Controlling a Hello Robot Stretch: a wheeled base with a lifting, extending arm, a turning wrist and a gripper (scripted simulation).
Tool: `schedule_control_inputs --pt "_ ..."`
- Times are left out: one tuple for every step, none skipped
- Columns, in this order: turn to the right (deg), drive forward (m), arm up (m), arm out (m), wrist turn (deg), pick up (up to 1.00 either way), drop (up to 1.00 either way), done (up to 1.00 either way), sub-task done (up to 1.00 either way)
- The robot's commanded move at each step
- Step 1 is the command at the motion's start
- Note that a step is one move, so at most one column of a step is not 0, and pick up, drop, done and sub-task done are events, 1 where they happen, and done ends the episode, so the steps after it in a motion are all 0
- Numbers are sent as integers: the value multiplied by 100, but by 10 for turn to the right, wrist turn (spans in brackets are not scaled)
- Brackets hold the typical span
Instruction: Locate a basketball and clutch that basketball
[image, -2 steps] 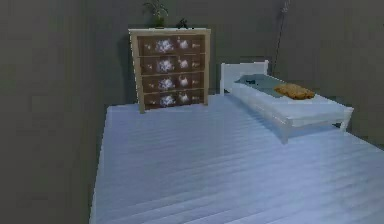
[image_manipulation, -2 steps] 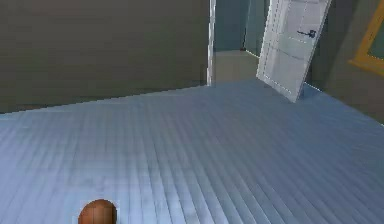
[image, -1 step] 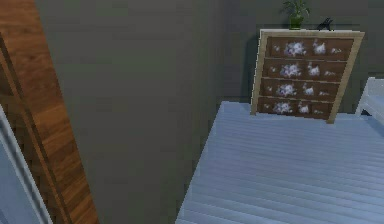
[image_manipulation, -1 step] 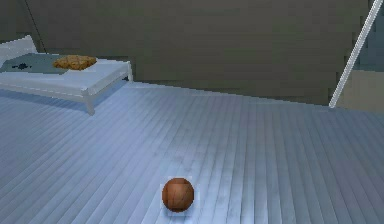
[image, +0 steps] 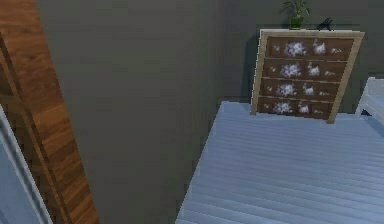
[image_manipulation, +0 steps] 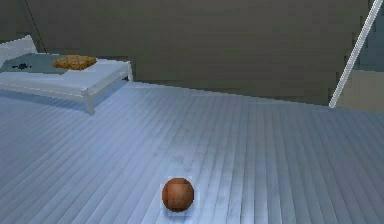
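Observation:
A round orange-brown ball, the basketball (image_manipulation: 178, 194), lies on the blue-grey striped floor near the bottom of the arm side view, a little left of the middle. Bare floor surrounds it on every side.
A low white bed (image_manipulation: 60, 78) with a brown woven item (image_manipulation: 75, 62) on it stands at the arm side view's upper left. In the forward view a wooden dresser (image: 305, 72) with a potted plant (image: 296, 14) on top stands against the dark wall, and a wooden door edge (image: 40, 120) is at the left.

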Motion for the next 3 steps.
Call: schedule_control_inputs --pt "0 0 0 50 0 0 0 0 0" --pt "0 0 0 0 450 0 0 0 0" --pt "0 0 0 0 450 0 0 0 0"
